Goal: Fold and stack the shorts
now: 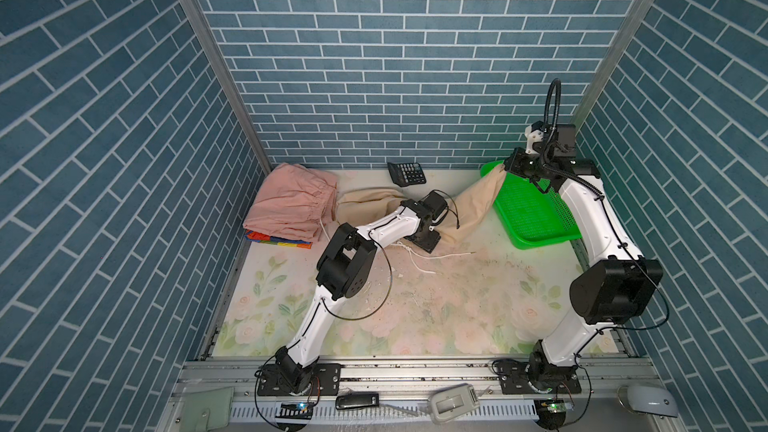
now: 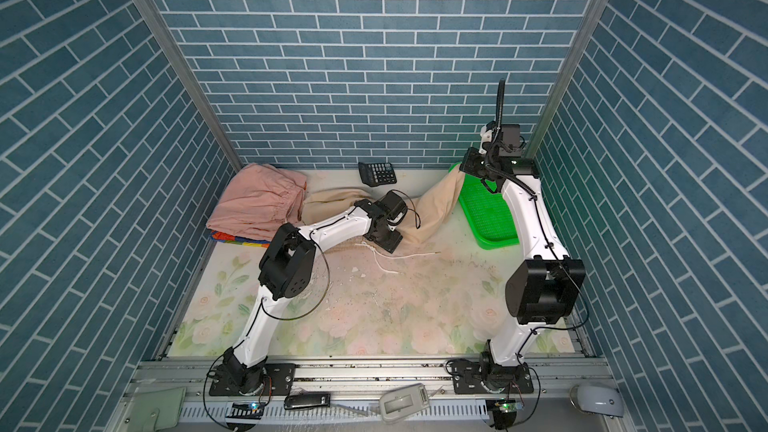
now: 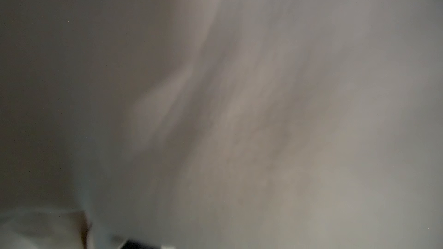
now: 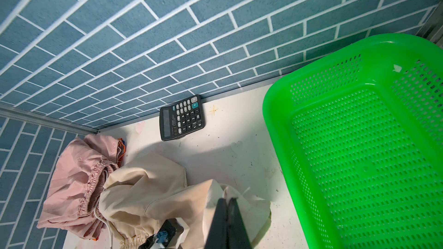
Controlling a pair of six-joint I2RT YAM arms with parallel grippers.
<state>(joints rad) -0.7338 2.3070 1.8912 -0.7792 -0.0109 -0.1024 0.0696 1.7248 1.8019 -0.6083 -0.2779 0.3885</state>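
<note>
Right end effector point(image 4: 226, 203): I see it pinched closed on a corner of the beige shorts point(image 4: 153, 188), held up over the green basket's point(image 4: 271, 120) rim by the far right corner.
Left end effector point(image 1: 426, 241): low on the same shorts, mid-surface. Its wrist view is all blurred cloth, so I cannot tell its opening.
Surface point(image 1: 415, 317): floral print, walls in blue brick pattern, calculator point(image 1: 407, 173) at the far edge.
Pink shorts point(image 1: 291, 205): folded in the far left corner, atop the rainbow-striped shorts point(image 1: 276, 240).

Blurred beige shorts point(image 3: 239, 120), very close
</note>
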